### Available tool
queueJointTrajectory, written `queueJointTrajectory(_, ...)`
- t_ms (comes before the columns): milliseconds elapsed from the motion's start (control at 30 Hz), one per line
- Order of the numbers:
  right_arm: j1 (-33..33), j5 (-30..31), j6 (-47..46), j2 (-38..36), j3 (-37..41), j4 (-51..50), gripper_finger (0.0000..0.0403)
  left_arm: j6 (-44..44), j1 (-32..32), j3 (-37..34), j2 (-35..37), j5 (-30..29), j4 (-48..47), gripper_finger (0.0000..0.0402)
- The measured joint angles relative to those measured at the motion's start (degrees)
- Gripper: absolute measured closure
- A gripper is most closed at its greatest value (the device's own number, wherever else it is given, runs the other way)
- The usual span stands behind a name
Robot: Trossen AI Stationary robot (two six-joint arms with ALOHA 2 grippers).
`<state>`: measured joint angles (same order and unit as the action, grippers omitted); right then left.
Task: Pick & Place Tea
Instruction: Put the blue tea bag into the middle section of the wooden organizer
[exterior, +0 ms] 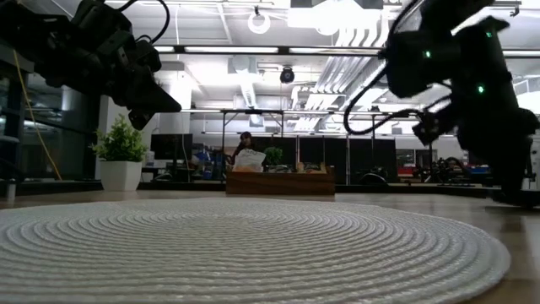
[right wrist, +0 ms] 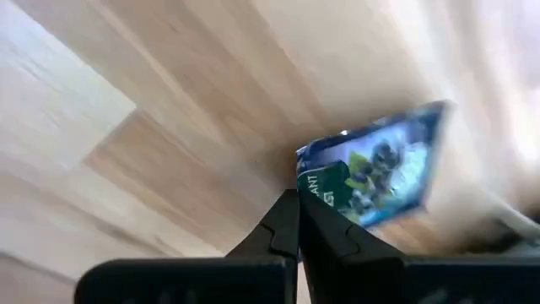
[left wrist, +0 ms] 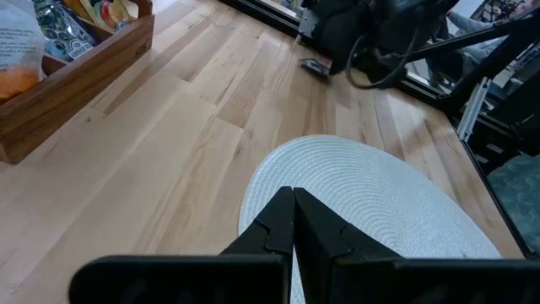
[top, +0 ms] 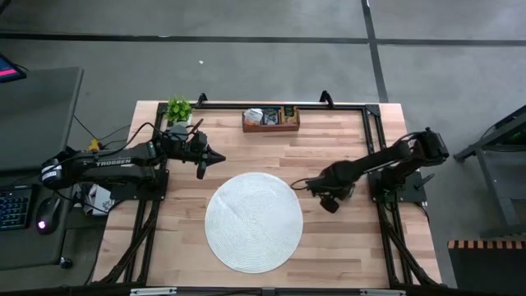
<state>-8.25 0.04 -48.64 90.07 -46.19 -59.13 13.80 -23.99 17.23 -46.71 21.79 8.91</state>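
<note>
The right gripper (right wrist: 297, 203) is standing with its jaws pressed together on the corner of a tea sachet (right wrist: 377, 171), a small flat packet printed in blue and green with white lettering. The sachet is sticking out past the fingertips, tilted, with bare wood behind it. In the high view the right gripper (top: 341, 190) is sitting just beside the right edge of the round white woven mat (top: 253, 220), with its arm reaching in from the right side of the surface (top: 329, 148) (the sachet itself is too small to make out from above).

The left gripper (left wrist: 292, 203) is holding nothing; its jaws are closed tip to tip, pointing over the near rim of the mat (left wrist: 371, 194). From above, the left gripper (top: 215, 156) is hanging over open wood, up and left of the mat and apart from it.

At the far edge of the surface the brown wooden tray (top: 270, 119) is sitting with more sachets (top: 255, 117) inside its compartments; the left wrist view is catching one end of this tray (left wrist: 76, 76) with packets showing over its wall. A small potted plant (top: 178, 109) is standing near the far left corner, left of the tray.
</note>
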Motion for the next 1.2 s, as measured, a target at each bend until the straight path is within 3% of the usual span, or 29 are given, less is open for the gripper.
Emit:
queueJointTrajectory(433,1.2,9.2,1.4,-0.4,-17.0,-11.3,0.0403,0.0,0.0,0.0,0.0,0.0,0.0,0.0401)
queueJointTrajectory(733,6.4,13.5,8.2,-0.4,-25.3,-12.9,0.0403,0.0,0.0,0.0,0.0,0.0,0.0,0.0401)
queueJointTrajectory(967,12.1,13.9,17.1,-0.4,-31.2,-9.7,0.0403,0.0,0.0,0.0,0.0,0.0,0.0,0.0401)
queueJointTrajectory(1200,20.2,8.9,28.2,-0.5,-36.2,-2.5,0.0403,0.0,0.0,0.0,0.0,0.0,0.0,0.0401)
